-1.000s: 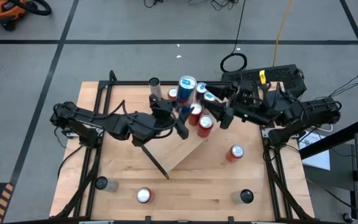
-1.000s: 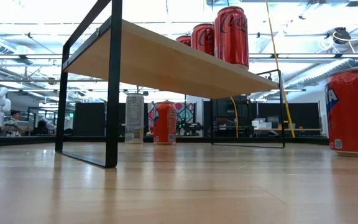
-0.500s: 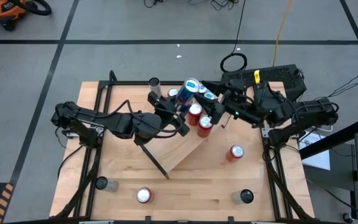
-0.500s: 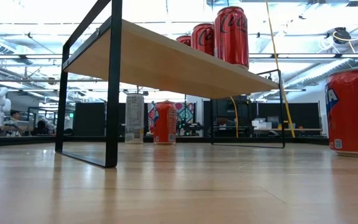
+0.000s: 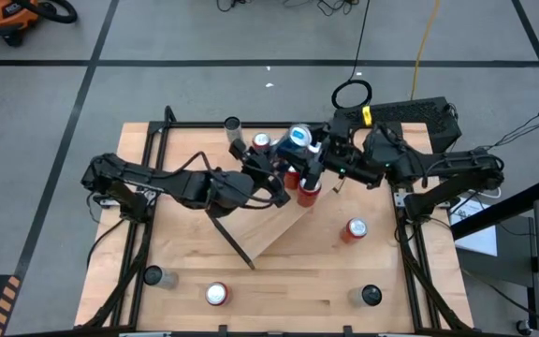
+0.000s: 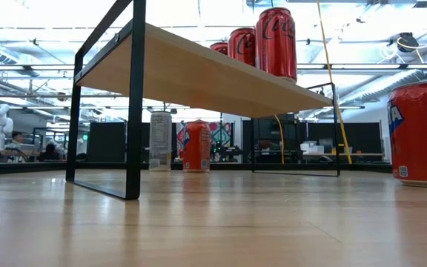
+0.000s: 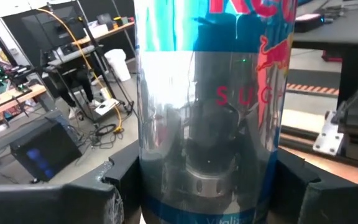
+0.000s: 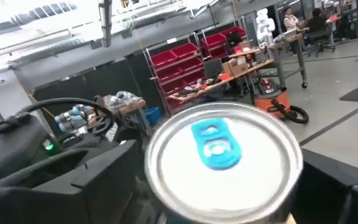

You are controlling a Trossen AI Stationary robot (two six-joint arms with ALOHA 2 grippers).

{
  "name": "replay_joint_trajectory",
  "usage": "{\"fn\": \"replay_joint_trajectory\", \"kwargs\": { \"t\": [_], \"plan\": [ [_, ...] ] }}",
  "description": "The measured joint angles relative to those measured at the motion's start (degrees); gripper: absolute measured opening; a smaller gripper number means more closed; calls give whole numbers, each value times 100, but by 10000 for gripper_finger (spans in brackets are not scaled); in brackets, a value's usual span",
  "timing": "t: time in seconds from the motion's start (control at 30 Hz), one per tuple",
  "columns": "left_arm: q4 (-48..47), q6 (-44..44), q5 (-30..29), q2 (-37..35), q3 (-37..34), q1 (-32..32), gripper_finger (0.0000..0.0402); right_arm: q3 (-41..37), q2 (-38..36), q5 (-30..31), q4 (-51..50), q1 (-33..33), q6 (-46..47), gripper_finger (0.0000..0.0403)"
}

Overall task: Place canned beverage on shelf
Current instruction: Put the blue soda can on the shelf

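Note:
A silver-and-blue can (image 5: 297, 139) with red lettering is held in the air above the far end of the shelf (image 5: 271, 227). The shelf is a light-wood board on black brackets that runs slantwise across the table. My left gripper (image 5: 281, 168) is shut on the can (image 7: 210, 124). My right gripper (image 5: 310, 157) is open, with one finger on each side of the can's top end (image 8: 224, 155). I cannot tell whether those fingers touch the can. Red cans (image 5: 308, 189) stand on the shelf, and they also show in the low view (image 6: 276, 42). My left gripper pinches the can's side wall low on its body (image 7: 160, 186) between its two fingers, one on each side. It comes from the table's left. The can is lifted clear of the shelf, and its top leans toward my right gripper.
Loose cans stand on the table: a red one (image 5: 355, 227) at the right, a red one (image 5: 216, 294) and two dark ones (image 5: 152, 276) (image 5: 371, 296) near the front, and others (image 5: 233, 124) at the far edge. The low view shows a red can (image 6: 423, 133) close by.
My left gripper has carried the can a little toward the table's right edge, and the can has tipped so its top leans that way. My right gripper has moved toward the table's left edge until its fingers flank the can's top.

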Motion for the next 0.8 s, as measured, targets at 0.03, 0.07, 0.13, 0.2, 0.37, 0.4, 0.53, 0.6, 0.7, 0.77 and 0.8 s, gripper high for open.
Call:
{"fn": "replay_joint_trajectory", "kwargs": {
  "t": [0.03, 0.07, 0.13, 0.2, 0.37, 0.4, 0.53, 0.6, 0.7, 0.77, 0.8],
  "plan": [
    [-1, -2, 3, 0, 0, 0, 233, 0, 2, 5, -7, -28, 0, 330],
    [1, -12, -5, -2, 0, 2, 233, 0, 3, 4, -7, -40, -1, 324],
    [1, -17, -30, -11, 0, 4, 233, 0, 3, 2, -6, -47, 10, 312],
    [-9, -18, -70, -11, 0, 4, 233, 0, 3, 2, -3, -55, 1, 299],
    [-14, -48, -143, -11, 0, 2, 236, 0, 3, 11, -7, -57, -30, 269],
    [-14, -59, -141, -11, 0, 0, 237, 0, 3, 23, -13, -57, -43, 263],
    [-5, -70, -107, -11, 0, 4, 246, 0, 3, 27, -17, -58, -70, 240],
    [-7, -64, -104, -11, 0, -4, 252, 0, -2, 30, -18, -57, -106, 231],
    [1, -61, -74, -11, 0, -36, 265, 0, -14, 20, -27, -57, -156, 223],
    [8, -64, -21, -11, 0, -74, 274, 0, -17, 15, -40, -55, -156, 222],
    [10, -68, -12, -11, 0, -102, 278, -2, -27, 6, -47, -54, -153, 222]
  ]
}}
